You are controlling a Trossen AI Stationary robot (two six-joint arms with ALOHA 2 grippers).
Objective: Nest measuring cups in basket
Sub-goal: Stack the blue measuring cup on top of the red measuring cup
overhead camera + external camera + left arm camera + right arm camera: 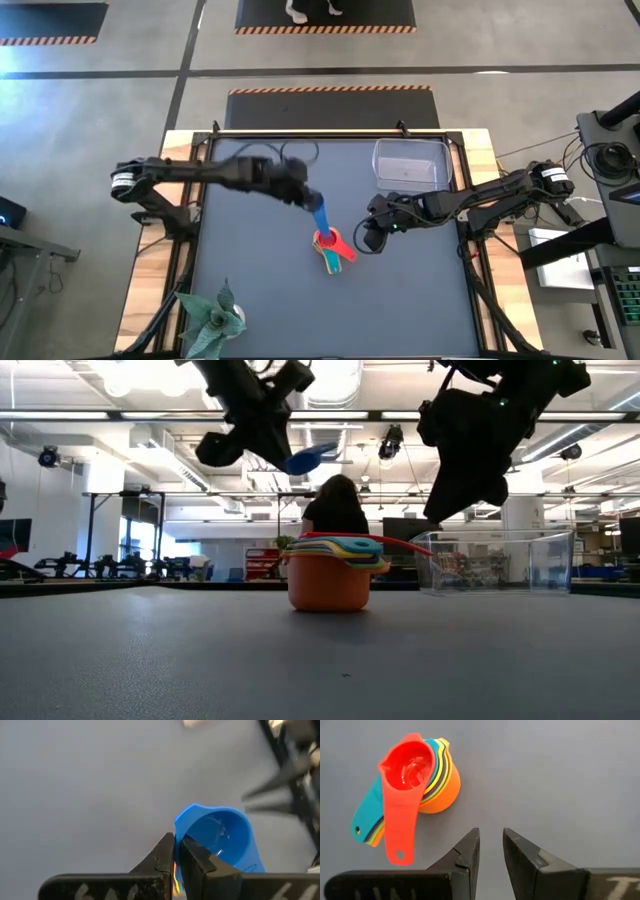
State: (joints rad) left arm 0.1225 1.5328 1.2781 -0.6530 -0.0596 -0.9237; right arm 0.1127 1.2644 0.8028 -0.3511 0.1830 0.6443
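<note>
While gripped overhead, blue cup (220, 837), left tool (177, 851)

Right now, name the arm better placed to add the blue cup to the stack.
Left. Its gripper already grips the blue measuring cup above the nested stack; the right gripper hangs beside, empty.

1. Two dark, near-black jointed arms, the left arm (200, 172) at upper left and the right arm (480, 195) at right of the high view.
2. Each base joint carries a pale silver ring.
3. Black cables loop along the links.
4. The fingers (465, 855) are matte black wedges tapering to blunt tips.
</note>
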